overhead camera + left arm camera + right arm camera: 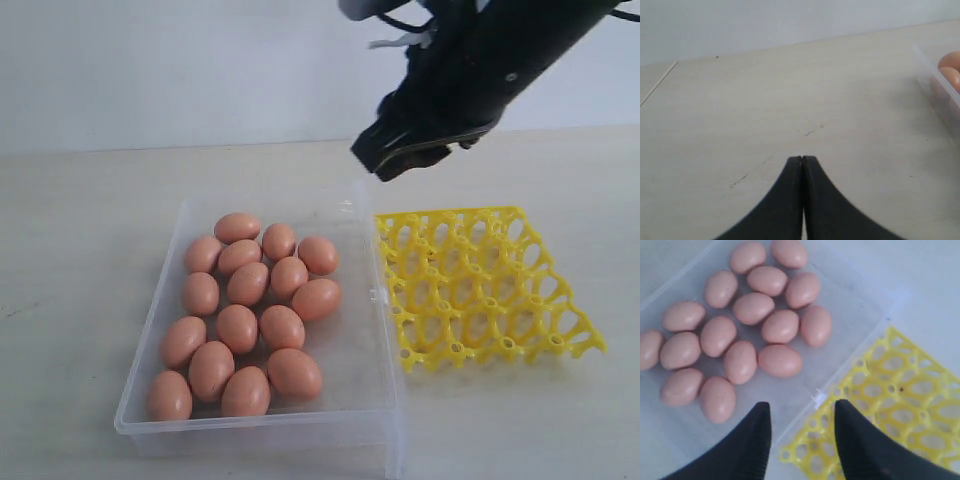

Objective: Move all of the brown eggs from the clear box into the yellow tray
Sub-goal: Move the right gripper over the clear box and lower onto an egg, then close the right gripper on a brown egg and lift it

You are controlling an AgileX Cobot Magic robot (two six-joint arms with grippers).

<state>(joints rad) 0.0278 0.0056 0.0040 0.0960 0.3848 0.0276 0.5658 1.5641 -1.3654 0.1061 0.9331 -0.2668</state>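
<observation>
Progress stands at zero: all sixteen smooth orange-brown oval eggs (248, 283) lie clustered in the one shallow clear plastic box (260, 418) on the pale counter (80, 250), and the single bright yellow lattice egg tray (480, 290) just beside it holds none. Two hands are on show. The right hand (378, 160) hovers empty above the box's far corner near the tray, jaws spread, while the left hand (803, 161) sits pressed together over bare counter beside the box, so every egg is left to move.
</observation>
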